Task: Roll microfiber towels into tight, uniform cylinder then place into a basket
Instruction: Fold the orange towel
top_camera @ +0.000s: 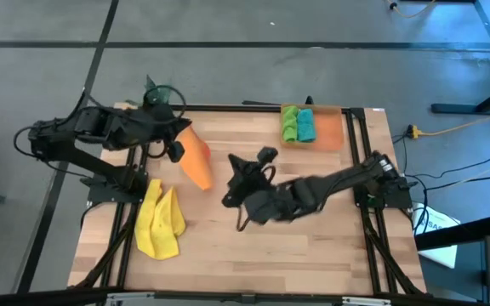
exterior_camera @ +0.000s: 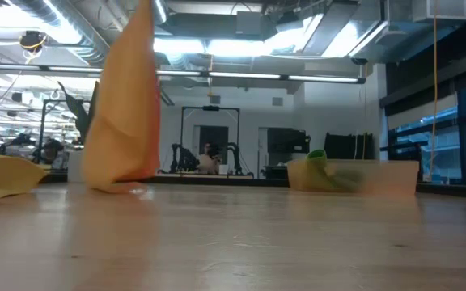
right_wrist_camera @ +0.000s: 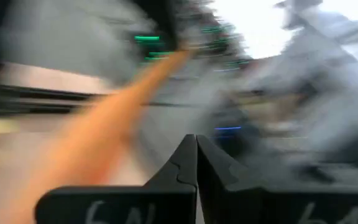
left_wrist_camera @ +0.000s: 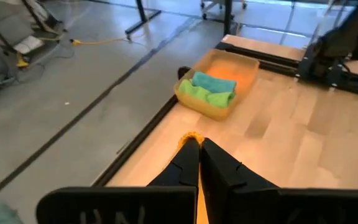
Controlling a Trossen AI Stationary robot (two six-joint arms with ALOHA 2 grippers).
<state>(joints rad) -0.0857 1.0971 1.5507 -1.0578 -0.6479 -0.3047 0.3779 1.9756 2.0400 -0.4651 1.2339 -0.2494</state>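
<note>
The orange towel (top_camera: 196, 160) hangs from my left gripper (top_camera: 179, 136), which is shut on its top end above the table's far left part. The yellow towel (top_camera: 160, 223) lies crumpled flat on the table near the left edge. A green and a teal rolled towel (top_camera: 299, 124) lie side by side in the orange basket (top_camera: 330, 129) at the far right. My right gripper (top_camera: 238, 166) is shut and holds nothing. It hovers above the table's middle, just right of the orange towel. My left gripper pinches the orange towel's top end between its two fingers; only a small bunch of cloth (left_wrist_camera: 190, 138) shows at the fingertips. The fingers slant down from the table's left side. The towel hangs below them as a long drape, with its lower end (exterior_camera: 120, 184) on the table.
A small potted plant (top_camera: 156, 89) stands at the table's far left corner, behind my left arm. Bare wood (top_camera: 313, 246) stretches across the near half and the right part of the table. The basket's right half (left_wrist_camera: 244, 73) holds nothing.
</note>
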